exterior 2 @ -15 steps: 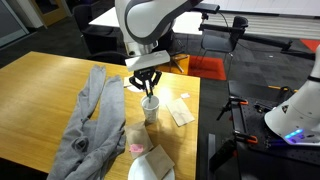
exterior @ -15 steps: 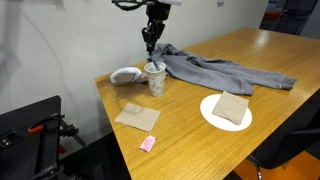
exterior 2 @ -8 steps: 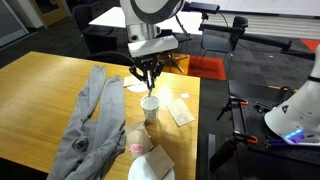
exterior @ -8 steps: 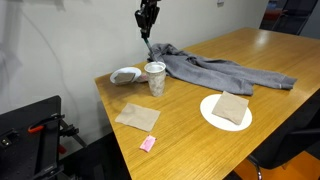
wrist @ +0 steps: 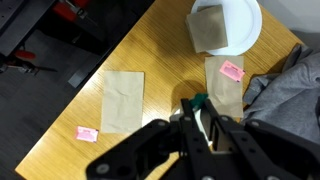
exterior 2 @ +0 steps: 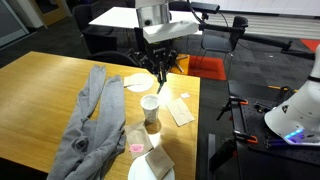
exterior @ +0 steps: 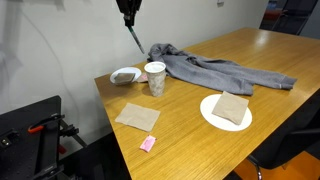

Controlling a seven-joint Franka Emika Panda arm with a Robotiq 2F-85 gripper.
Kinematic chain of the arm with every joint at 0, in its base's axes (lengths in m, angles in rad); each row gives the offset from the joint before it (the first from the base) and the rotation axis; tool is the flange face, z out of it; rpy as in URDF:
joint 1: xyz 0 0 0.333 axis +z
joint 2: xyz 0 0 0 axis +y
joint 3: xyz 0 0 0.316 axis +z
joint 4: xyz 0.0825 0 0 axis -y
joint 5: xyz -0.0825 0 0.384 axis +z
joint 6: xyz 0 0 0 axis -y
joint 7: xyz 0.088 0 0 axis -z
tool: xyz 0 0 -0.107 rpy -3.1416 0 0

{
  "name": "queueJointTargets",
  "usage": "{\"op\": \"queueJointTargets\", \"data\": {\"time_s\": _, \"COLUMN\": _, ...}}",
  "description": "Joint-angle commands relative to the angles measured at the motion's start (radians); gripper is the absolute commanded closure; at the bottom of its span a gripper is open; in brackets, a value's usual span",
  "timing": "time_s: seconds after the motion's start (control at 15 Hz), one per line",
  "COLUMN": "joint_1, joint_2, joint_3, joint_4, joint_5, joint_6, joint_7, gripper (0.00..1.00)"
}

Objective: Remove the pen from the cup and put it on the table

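Observation:
My gripper (exterior: 128,14) is high above the table's far corner and is shut on the pen (exterior: 136,38), a thin stick that hangs slanted below the fingers. In the wrist view the pen's green end (wrist: 198,103) sticks out between the shut jaws (wrist: 205,125). The cup (exterior: 155,78) stands upright on the wooden table (exterior: 190,140), below and to one side of the pen, apart from it. The other exterior view shows the gripper (exterior 2: 160,68) above the cup (exterior 2: 150,110). Whether the cup shows in the wrist view I cannot tell.
A white plate (exterior: 126,75) sits beside the cup near the table edge. A grey garment (exterior: 215,72) lies behind the cup. A white plate (exterior: 208,115) holds a brown napkin. Another brown napkin (exterior: 137,118) and a small pink packet (exterior: 148,144) lie near the front corner.
The gripper has risen from just above the cup, lifting the pen clear of it, and has moved off toward the table's corner. The cup has stayed in place.

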Motion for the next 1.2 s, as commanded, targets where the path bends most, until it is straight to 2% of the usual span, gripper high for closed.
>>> {"op": "queueJointTargets", "data": {"time_s": 0.0, "joint_1": -0.014, "joint_2": -0.083, "joint_3": -0.001, "joint_4": -0.083, "joint_5": -0.001, "joint_6": -0.004, "joint_7": -0.007, "gripper": 0.96}}
{"op": "queueJointTargets", "data": {"time_s": 0.33, "joint_1": -0.043, "joint_2": -0.105, "joint_3": -0.018, "joint_4": -0.118, "joint_5": 0.011, "joint_6": 0.006, "joint_7": 0.016, "gripper": 0.96}}
{"op": "queueJointTargets", "data": {"time_s": 0.87, "joint_1": -0.082, "joint_2": -0.097, "joint_3": -0.051, "joint_4": -0.14, "joint_5": -0.005, "joint_6": 0.045, "joint_7": 0.129, "gripper": 0.96}}
{"op": "queueJointTargets", "data": {"time_s": 1.13, "joint_1": -0.089, "joint_2": -0.096, "joint_3": -0.053, "joint_4": -0.179, "joint_5": -0.052, "joint_6": 0.13, "joint_7": 0.056, "gripper": 0.96}}
